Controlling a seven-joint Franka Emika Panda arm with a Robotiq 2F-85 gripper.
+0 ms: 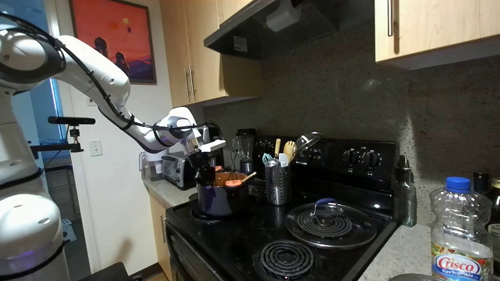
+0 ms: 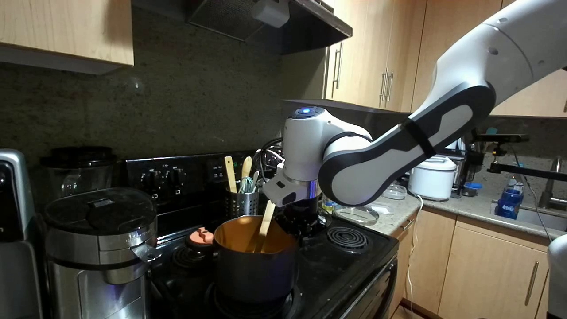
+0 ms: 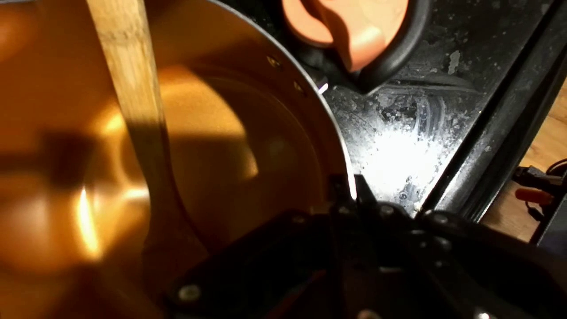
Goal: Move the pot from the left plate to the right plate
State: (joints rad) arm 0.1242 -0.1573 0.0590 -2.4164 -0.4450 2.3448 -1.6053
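Observation:
The dark pot [image 1: 224, 203] with a copper inside stands upright over the front burner at the left of the stove in an exterior view. It also shows in an exterior view [image 2: 256, 272]. A wooden utensil [image 2: 264, 226] leans inside it. The wrist view looks down into the pot [image 3: 283, 146], with orange pieces [image 3: 354, 26] on a black loop beside its rim. My gripper [image 3: 352, 190] straddles the rim, one finger inside and one outside, closed on the thin wall. In an exterior view the gripper [image 1: 206, 177] comes down at the rim's left side. The front-right plate [image 1: 287, 257] is a bare coil.
A glass lid [image 1: 332, 226] with a blue handle lies on the back-right burner. A steel utensil holder [image 1: 278, 185] stands at the back between burners. A coffee maker [image 2: 102, 248] stands close to the pot. A plastic oil bottle [image 1: 461, 226] stands on the right counter.

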